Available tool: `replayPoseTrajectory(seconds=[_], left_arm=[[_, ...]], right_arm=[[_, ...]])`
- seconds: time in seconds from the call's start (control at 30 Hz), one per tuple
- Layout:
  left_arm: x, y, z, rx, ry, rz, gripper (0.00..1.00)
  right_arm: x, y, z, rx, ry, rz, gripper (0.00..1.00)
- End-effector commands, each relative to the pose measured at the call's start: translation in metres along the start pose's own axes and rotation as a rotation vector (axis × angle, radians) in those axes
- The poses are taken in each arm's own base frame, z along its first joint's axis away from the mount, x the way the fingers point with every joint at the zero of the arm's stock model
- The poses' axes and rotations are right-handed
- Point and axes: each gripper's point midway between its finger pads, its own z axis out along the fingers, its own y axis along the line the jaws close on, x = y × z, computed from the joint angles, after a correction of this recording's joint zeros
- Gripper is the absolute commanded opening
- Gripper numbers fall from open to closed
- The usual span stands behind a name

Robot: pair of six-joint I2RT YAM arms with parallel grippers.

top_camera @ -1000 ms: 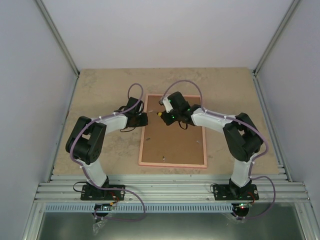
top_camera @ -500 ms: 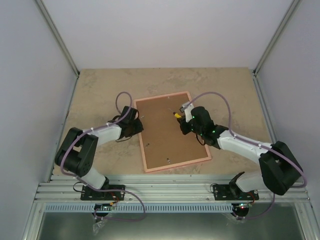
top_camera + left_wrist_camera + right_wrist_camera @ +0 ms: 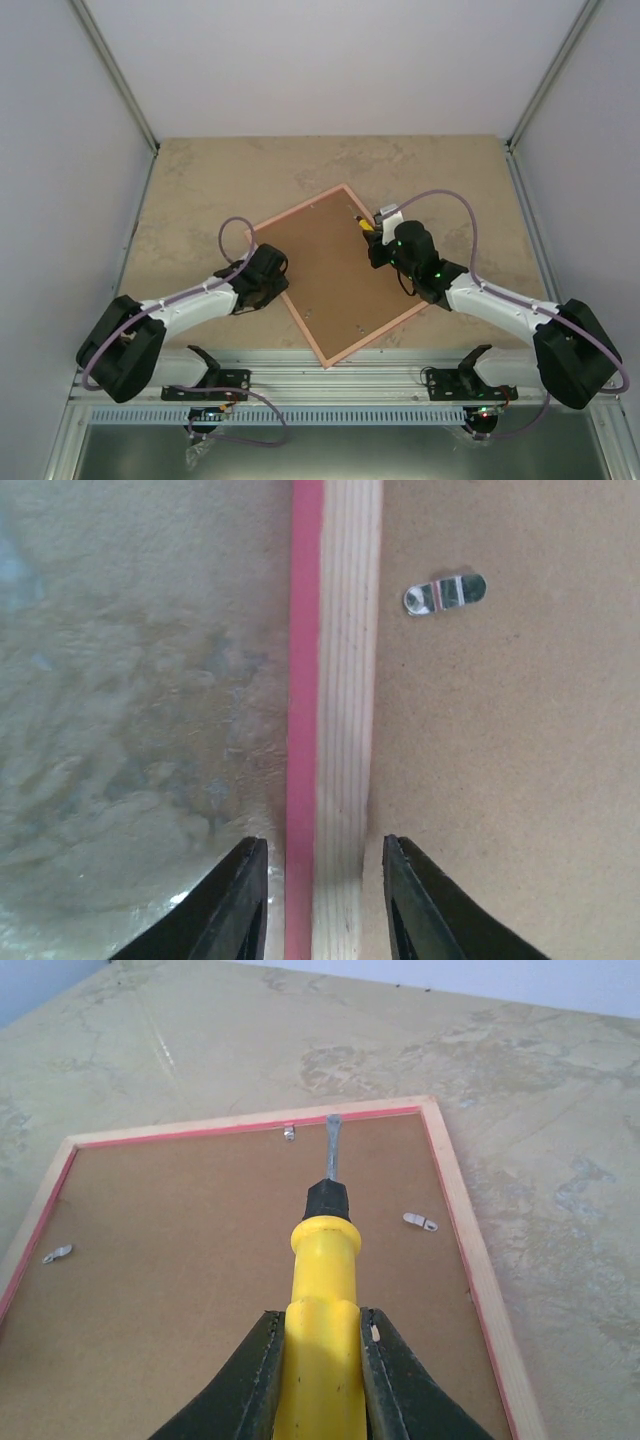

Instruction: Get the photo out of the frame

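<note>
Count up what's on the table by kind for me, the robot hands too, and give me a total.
pink frame: 1
yellow screwdriver: 1
metal clips showing on the frame's back in the right wrist view: 3
robot hands, left hand and right hand: 2
Total: 7

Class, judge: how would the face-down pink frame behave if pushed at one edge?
The frame probably stays stiff: wooden rails border a flat fibreboard back. Lying flat on the smooth table, it would likely slide or pivot, not tip. It looks thin, so probably light for its size.
</note>
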Motion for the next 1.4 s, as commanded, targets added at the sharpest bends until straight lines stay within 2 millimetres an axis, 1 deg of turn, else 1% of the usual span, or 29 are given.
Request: replayPoseTrajectory(seconds=[0.0,0.07,0.13,0.23,0.33,0.37,0.4,0.5,0.57,0.6,0.67,0.73,0.83,0.9,1.0,1.03,1.07,1.13,1.27,1.37], left_arm=[[-0.016,0.005,-0.018,-0.104,-0.067,0.036,0.40],[-0.034,-0.006,-0.031,-0.143,-0.122,0.132,0.48],[-0.052,-0.027,-0.043,-0.155,-0.173,0.232,0.54],[-0.072,-0.057,-0.050,-0.172,-0.215,0.408,0.64],[-0.088,-0.088,-0.047,-0.189,-0.219,0.583,0.71],[-0.093,-0.095,-0.043,-0.211,-0.215,0.646,0.73],[-0.096,-0.100,-0.034,-0.236,-0.193,0.714,0.74],[-0.101,-0.107,-0.007,-0.277,-0.101,0.870,0.74],[-0.110,-0.108,0.010,-0.297,-0.054,0.910,0.73],[-0.115,-0.109,0.019,-0.298,-0.036,0.919,0.73],[-0.126,-0.119,0.031,-0.263,-0.021,0.929,0.73],[-0.134,-0.125,0.043,-0.224,0.000,0.932,0.74],[-0.145,-0.129,0.061,-0.213,0.029,0.947,0.74],[-0.148,-0.130,0.075,-0.197,0.071,0.952,0.73],[-0.142,-0.131,0.095,-0.162,0.142,0.978,0.73],[-0.140,-0.128,0.103,-0.164,0.164,0.982,0.72],[-0.138,-0.128,0.108,-0.144,0.187,0.979,0.70],[-0.140,-0.129,0.114,-0.112,0.206,0.961,0.69],[-0.140,-0.132,0.118,-0.008,0.252,0.915,0.66],[-0.139,-0.127,0.123,-0.016,0.268,0.915,0.60]], right_arm=[[-0.013,-0.006,-0.005,0.030,-0.059,0.019,0.00],[-0.013,-0.006,-0.006,0.031,-0.061,0.019,0.00],[-0.015,-0.006,-0.007,0.030,-0.065,0.017,0.00],[-0.016,-0.006,-0.009,0.028,-0.066,0.018,0.00],[-0.018,-0.007,-0.012,0.031,-0.079,0.021,0.01],[-0.019,-0.007,-0.013,0.032,-0.085,0.022,0.01],[-0.019,-0.007,-0.013,0.033,-0.087,0.022,0.00],[-0.018,-0.007,-0.013,0.031,-0.086,0.023,0.00],[-0.019,-0.007,-0.013,0.030,-0.088,0.023,0.00],[-0.019,-0.007,-0.014,0.030,-0.091,0.023,0.01],[-0.020,-0.007,-0.014,0.029,-0.096,0.024,0.01],[-0.021,-0.006,-0.015,0.024,-0.097,0.024,0.00],[-0.022,-0.004,-0.015,0.012,-0.099,0.025,0.00],[-0.022,-0.003,-0.015,0.011,-0.097,0.024,0.00],[-0.022,-0.004,-0.015,0.011,-0.097,0.023,0.01],[-0.022,-0.003,-0.015,0.010,-0.096,0.023,0.00],[-0.022,-0.003,-0.015,0.008,-0.097,0.023,0.01],[-0.022,-0.002,-0.015,0.005,-0.095,0.021,0.00],[-0.020,-0.002,-0.013,0.003,-0.088,0.021,0.00],[-0.021,-0.002,-0.013,0.003,-0.086,0.021,0.00]])
